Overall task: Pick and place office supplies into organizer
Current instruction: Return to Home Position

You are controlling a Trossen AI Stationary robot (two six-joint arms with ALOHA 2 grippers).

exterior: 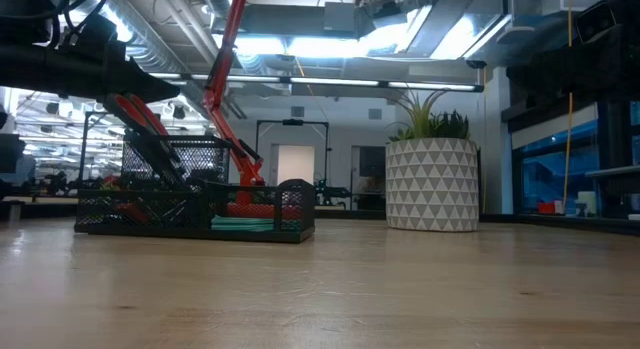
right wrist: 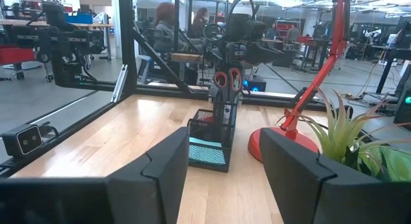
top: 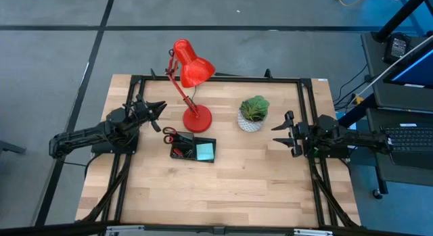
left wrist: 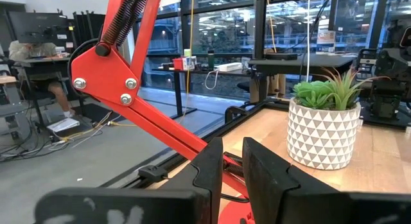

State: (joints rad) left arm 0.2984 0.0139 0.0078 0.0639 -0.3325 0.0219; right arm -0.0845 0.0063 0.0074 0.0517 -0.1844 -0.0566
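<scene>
**Colleague:** What is this step asking of you?

**Me:** As I judge it, the sorting is finished and I am parking both arms. Clearance is what I am minding. My left gripper (left wrist: 232, 150) is hanging over the left part of the worktop (top: 237, 189), close to the slanted arm of the red lamp (top: 197, 118). So I am planning to lift it first and only then draw it toward the left edge, slowly and with no sideways swing. That way nothing is jogging the lamp or the tray beside it. The right side is looking easier, though the plant (top: 254, 114) is standing near that arm's path.

**Colleague:** Are the grippers carrying anything?

**Me:** Nothing. The left one is showing only a narrow slit between its fingers (left wrist: 209, 172), with nothing in it and touching nothing. My right gripper (right wrist: 225, 144) is hanging near the right edge with its fingers partly open, likewise empty and facing across the worktop.

**Colleague:** And the supplies?

**Me:** The organizer (right wrist: 200, 126) is sitting about mid-worktop, just beside the lamp's round base. The red-handled scissors (right wrist: 225, 79) are standing upright in its tall compartment. The light blue sticky-note pad (right wrist: 207, 152) is lying flat in the low one. Whether pens or clips are in there, I cannot tell.
</scene>
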